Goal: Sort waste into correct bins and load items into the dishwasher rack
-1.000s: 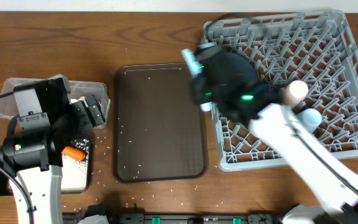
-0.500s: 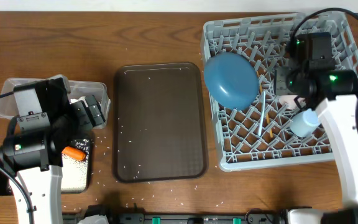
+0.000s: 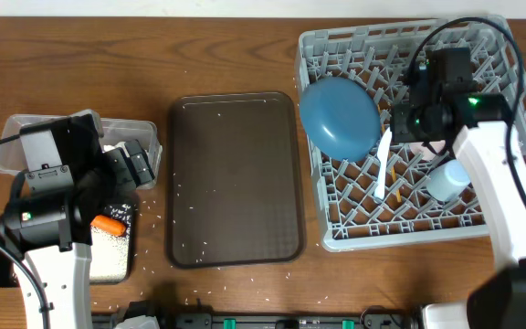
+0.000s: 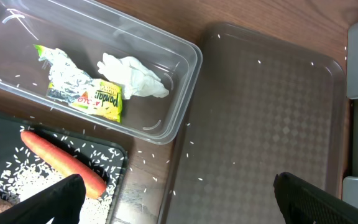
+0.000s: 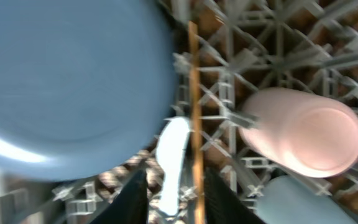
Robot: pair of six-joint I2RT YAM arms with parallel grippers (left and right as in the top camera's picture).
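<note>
The grey dishwasher rack (image 3: 519, 64) fills the right side. In it a round blue dish (image 3: 339, 117) leans at the left, with a white plastic utensil (image 3: 383, 166), a pinkish-white cup (image 5: 303, 134) and a light-blue cup (image 3: 447, 180) beside it. My right gripper (image 3: 400, 128) hovers over the utensil (image 5: 171, 158), jaws open with a gap on each side. My left gripper (image 4: 179, 208) is wide open over the tub's near corner. The clear tub (image 4: 182, 93) holds foil (image 4: 58, 65), a yellow wrapper (image 4: 101, 99) and tissue (image 4: 132, 74). The carrot (image 4: 64, 163) and rice lie in the black tray (image 4: 114, 165).
A dark brown serving tray (image 3: 236, 178) lies in the middle, dotted with rice grains. More loose grains are scattered on the wooden table (image 3: 163, 219) around the bins. A thin orange stick (image 5: 192, 93) lies across the rack's pegs beside the utensil.
The right arm swung from the rack's left edge to its back right, uncovering the blue dish. Its jaws have widened around the white utensil. The left arm has not moved.
</note>
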